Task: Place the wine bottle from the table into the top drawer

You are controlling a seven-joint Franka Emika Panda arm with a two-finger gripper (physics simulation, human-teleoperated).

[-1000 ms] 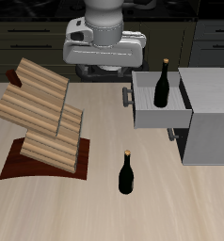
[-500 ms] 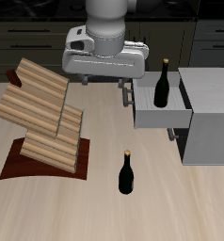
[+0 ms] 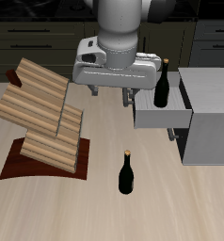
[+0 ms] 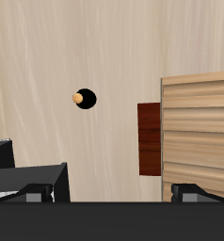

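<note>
The wine bottle [image 3: 126,174] stands upright on the table [image 3: 170,202], near its front edge; its cork top is at the left edge of the dark round shape [image 4: 84,97] in the wrist view. My gripper [image 3: 109,92] hangs open and empty well above the table, farther back than this bottle and beside the pulled-out top drawer [image 3: 161,116]. Its fingertips [image 4: 34,191] stand wide apart with nothing between them. A look-alike bottle [image 3: 162,85] stands upright inside the open drawer.
The grey cabinet [image 3: 210,118] stands at the table's side, with the lower drawer's handle [image 3: 176,139] below the open drawer. A slatted wooden rack [image 3: 43,113] on a dark red base [image 4: 150,141] takes up the other side.
The arm has come forward and down from the back of the table, moving toward the drawer side. Both bottles and the drawer stayed where they were.
</note>
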